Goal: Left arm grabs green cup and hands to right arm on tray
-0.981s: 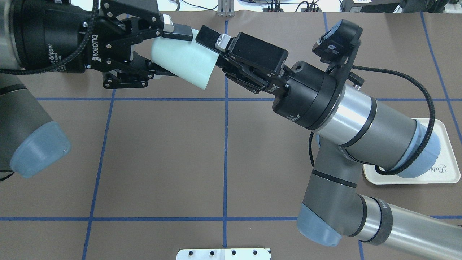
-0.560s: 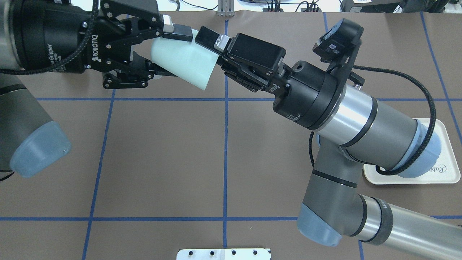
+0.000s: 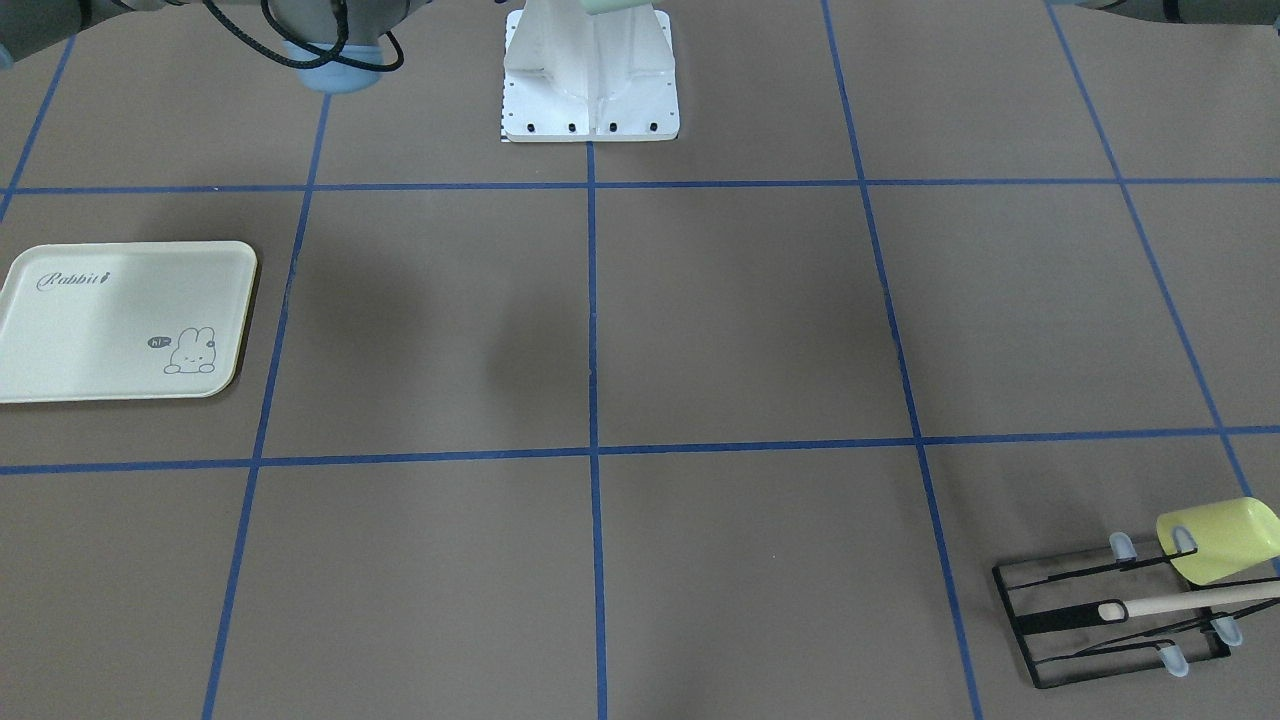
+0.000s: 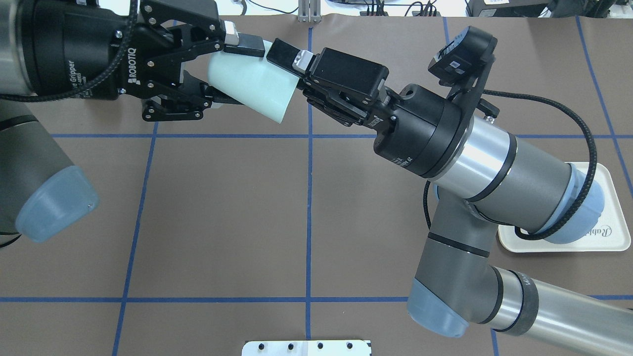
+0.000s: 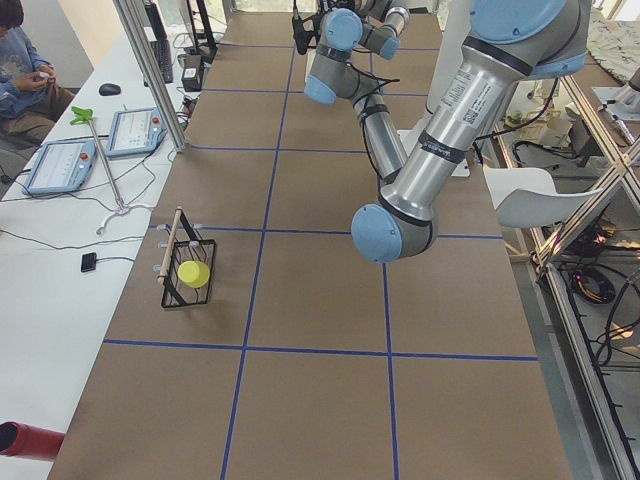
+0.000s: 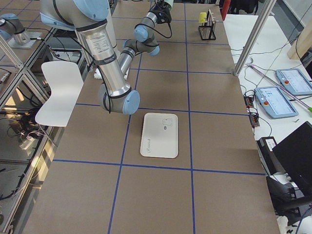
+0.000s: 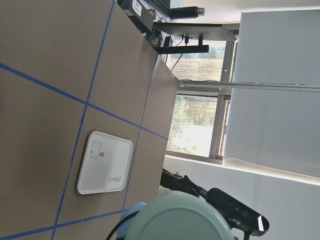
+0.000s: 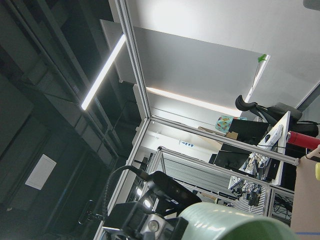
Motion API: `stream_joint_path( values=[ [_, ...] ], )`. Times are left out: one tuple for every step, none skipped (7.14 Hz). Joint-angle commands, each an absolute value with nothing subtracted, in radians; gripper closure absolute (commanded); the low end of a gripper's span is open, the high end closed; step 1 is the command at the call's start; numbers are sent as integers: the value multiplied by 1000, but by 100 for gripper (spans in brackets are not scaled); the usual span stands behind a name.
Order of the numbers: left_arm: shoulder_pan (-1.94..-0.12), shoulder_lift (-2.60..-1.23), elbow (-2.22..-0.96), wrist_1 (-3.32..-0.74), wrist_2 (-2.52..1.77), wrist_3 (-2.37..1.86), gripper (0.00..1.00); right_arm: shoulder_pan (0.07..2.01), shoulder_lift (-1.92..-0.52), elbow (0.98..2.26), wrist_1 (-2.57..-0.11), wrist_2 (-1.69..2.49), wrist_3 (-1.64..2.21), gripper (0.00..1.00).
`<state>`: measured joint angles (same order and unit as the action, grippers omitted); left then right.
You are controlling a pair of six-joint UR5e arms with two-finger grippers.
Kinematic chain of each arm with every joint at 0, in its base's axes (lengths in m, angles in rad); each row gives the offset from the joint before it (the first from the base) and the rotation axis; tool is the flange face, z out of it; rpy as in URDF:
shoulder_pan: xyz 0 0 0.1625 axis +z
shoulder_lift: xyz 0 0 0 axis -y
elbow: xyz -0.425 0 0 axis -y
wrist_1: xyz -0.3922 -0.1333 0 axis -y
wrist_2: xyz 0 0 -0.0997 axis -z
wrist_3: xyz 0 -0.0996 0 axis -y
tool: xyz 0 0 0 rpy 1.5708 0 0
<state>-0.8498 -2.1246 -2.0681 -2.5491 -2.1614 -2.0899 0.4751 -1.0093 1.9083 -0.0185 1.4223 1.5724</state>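
In the overhead view my left gripper is shut on the narrow end of the pale mint-green cup, held on its side high above the table at the far left. My right gripper is open at the cup's wide end, one finger lying over the cup's far edge, the other hidden under it. The cup's base shows in the left wrist view, its side in the right wrist view. The cream tray lies bare at the right, partly under my right arm; it also shows in the front view.
A black wire rack holds a yellow-green cup and a wooden stick at the table's far corner on my left side. The white base plate sits at the robot's edge. Blue tape lines grid the brown table.
My right gripper has partly closed at the cup's wide end. The left gripper keeps hold of the cup and has barely moved.
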Motion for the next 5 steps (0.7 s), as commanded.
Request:
stream_joint_path(
  values=[
    [-850,-2125,-2066,-2549,-2161,-2089,94,476,-1009,1908,-20,1424,1571,66],
    [-850,-2125,-2068,-2549,-2161,-2089,94,474,-1011,1908,-20,1424,1572,69],
    [-850,-2125,-2069,-2549,-2161,-2089,94,476,-1011,1908,-20,1424,1571,69],
    [-850,-2125,-2071,-2549,-2161,-2089,94,476,-1011,1908,-18,1424,1571,69],
    [-850,-2125,-2071,-2549,-2161,-2089,94,474,-1011,1908,-18,1424,1571,69]
  ],
)
